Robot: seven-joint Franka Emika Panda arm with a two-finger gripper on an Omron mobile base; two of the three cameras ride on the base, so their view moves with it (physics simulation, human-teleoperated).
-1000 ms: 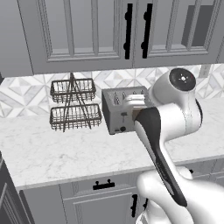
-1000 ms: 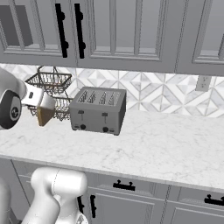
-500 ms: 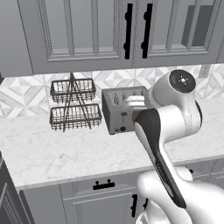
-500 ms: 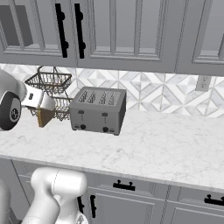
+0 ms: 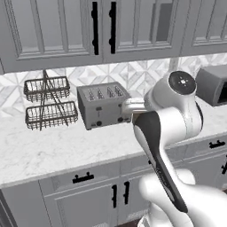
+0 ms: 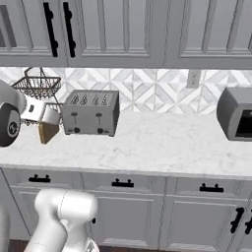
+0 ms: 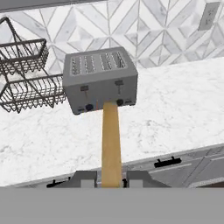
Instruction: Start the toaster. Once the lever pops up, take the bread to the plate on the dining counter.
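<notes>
Gripper [image 7: 111,178] clamped on flat tan bread [image 7: 111,144], before boxy metal toaster [image 7: 99,78].

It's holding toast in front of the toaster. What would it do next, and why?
Probably keep carrying the bread away toward the dining counter. The fingers grip the slice clear of the toaster, whose slots look empty, and no plate stands on this worktop.

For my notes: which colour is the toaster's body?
Silver-grey toaster; the hand view shows it best.

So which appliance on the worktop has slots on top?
The toaster beside the wire rack; the dark box at far right has a plain top.
</notes>
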